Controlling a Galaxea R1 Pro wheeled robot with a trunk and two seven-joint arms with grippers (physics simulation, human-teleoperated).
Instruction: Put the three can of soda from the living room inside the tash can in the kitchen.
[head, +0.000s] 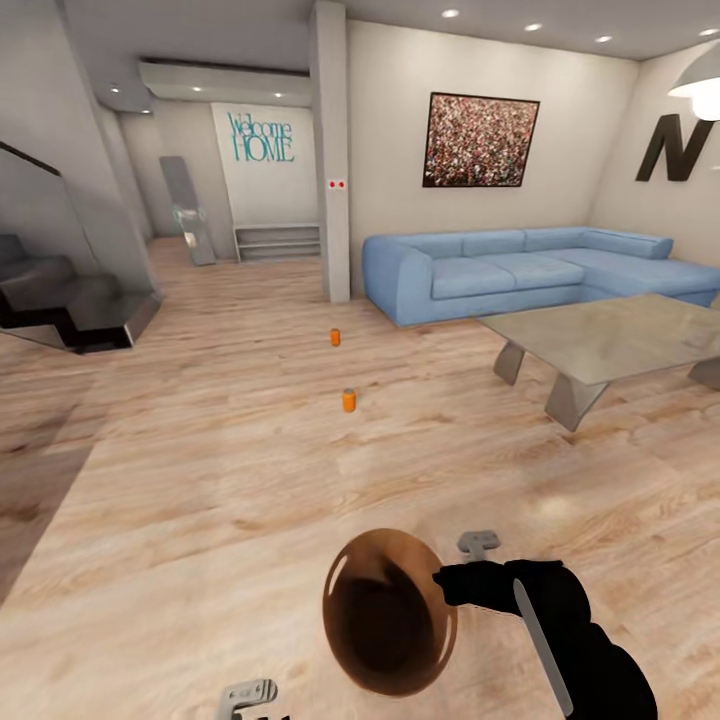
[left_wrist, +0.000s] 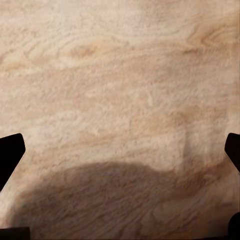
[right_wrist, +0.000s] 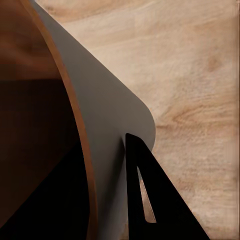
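Note:
I am in the living room. Two orange cans of soda stand upright on the pale wood floor, one (head: 348, 400) nearer and one (head: 335, 337) farther, both well ahead of my arms. My right gripper (head: 441, 580) is shut on the rim of the coppery brown tash can (head: 385, 570), held low in front of me with its mouth tipped toward the camera. In the right wrist view, the tash can (right_wrist: 45, 125) sits clamped in the right gripper (right_wrist: 107, 200), one black finger (right_wrist: 150, 200) outside its wall. My left gripper (head: 250, 698) hangs open over bare floor, also seen in the left wrist view (left_wrist: 122, 150).
A light-blue corner sofa (head: 520, 270) and a low grey coffee table (head: 610, 340) fill the right side. A white pillar (head: 330, 150) stands behind the cans. Dark stairs (head: 70, 300) are at the left. A black letter N (head: 680, 145) hangs on the right wall.

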